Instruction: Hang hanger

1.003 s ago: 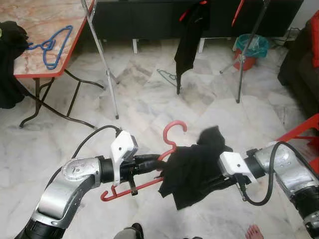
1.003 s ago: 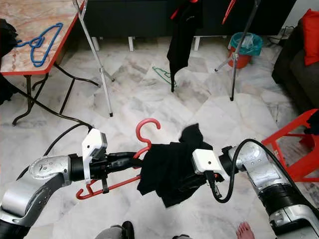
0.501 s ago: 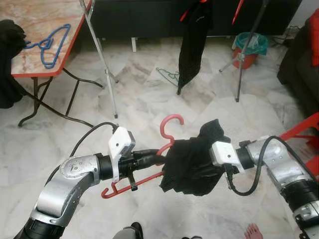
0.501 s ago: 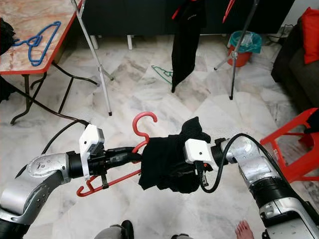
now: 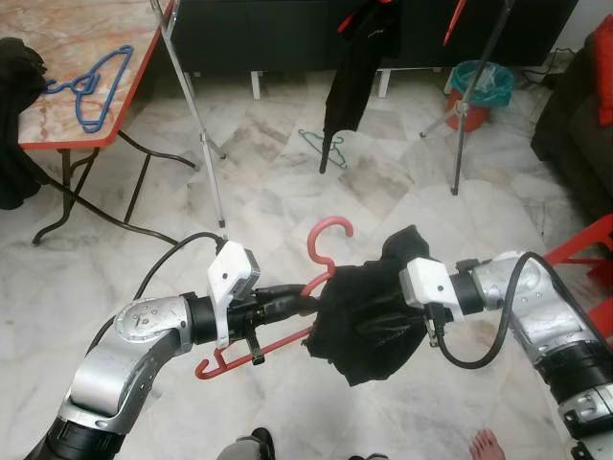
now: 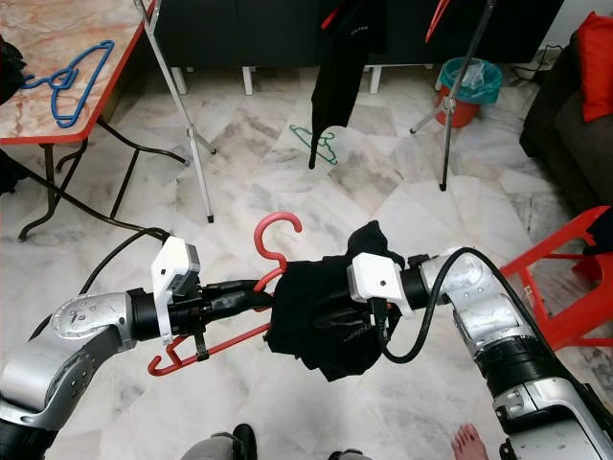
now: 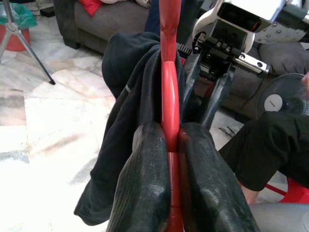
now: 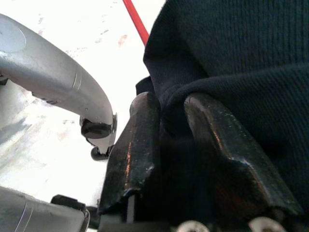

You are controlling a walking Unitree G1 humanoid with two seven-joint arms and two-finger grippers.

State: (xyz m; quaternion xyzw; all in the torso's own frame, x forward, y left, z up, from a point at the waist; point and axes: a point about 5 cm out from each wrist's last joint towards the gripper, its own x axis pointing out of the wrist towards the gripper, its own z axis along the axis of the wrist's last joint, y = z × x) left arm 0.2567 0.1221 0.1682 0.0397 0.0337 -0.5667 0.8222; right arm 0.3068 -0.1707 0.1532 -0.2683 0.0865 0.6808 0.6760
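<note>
My left gripper [image 7: 169,145] is clenched on the red hanger [image 5: 326,251], just below its hook, which keeps the frame level and the hook free above my fingers. Straight ahead, my right gripper [image 8: 169,125] pinches a fold of the black garment [image 5: 369,311] draped over the hanger's far arm, I judge to steady it for the carry. Beyond both, well apart across the marble floor [image 5: 287,182], stands the clothes rack [image 5: 192,105] where this should hang.
</note>
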